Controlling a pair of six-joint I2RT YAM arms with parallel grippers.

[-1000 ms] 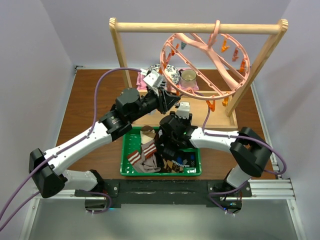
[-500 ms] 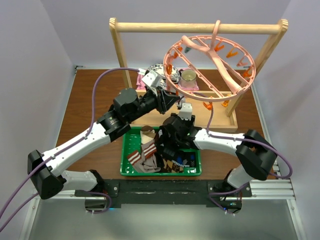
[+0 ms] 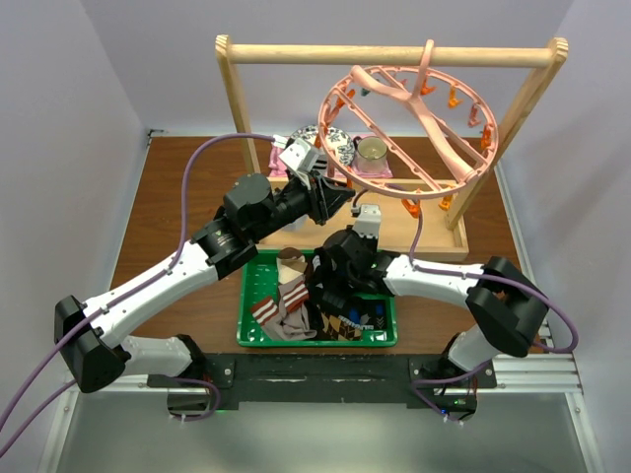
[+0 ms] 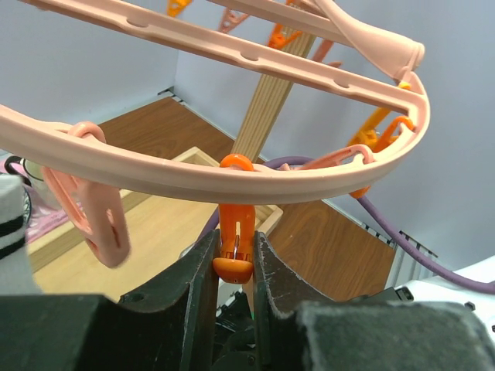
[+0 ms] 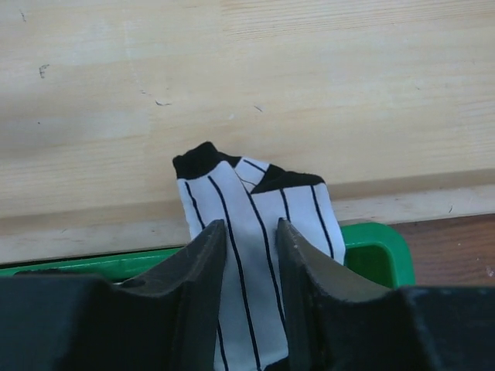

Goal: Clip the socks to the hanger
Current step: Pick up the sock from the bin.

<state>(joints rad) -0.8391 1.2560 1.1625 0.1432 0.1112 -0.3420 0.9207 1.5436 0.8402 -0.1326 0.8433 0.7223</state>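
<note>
Item 1. Round pink plastic hanger [image 3: 435, 126] with spokes: it hangs tilted by its hook over the top bar of the light wooden frame rack [image 3: 394, 54], at the far middle of the brown desk [image 3: 177, 197]. Small orange and pink clips dangle around its rim.

Item 2. Left fingers [image 4: 207, 267]: we find them raised to the near-left rim of the hanger and closed on one orange clip [image 4: 234, 232], which hangs straight down from the rim between them. A pink clip [image 4: 97, 220] hangs just left of it on the same rim.

Item 3. Right fingers [image 5: 213, 255]: they are closing on a white sock with thin black stripes and black tips [image 5: 251, 201]. The sock stands up between them, above the far rim of the basket, with the tray behind it.

Item 4. Green plastic basket [image 3: 254, 296]: it sits at the near middle of the desk, between the two arms. Inside we count a brown sock with white stripes [image 3: 268, 308] at the left and a brown-tan argyle sock [image 3: 345, 323] at the right, with other fabric between them that we cannot sort.

Item 5. Shallow light wooden tray [image 3: 434, 235]: it lies under the rack, just beyond the basket.
</note>
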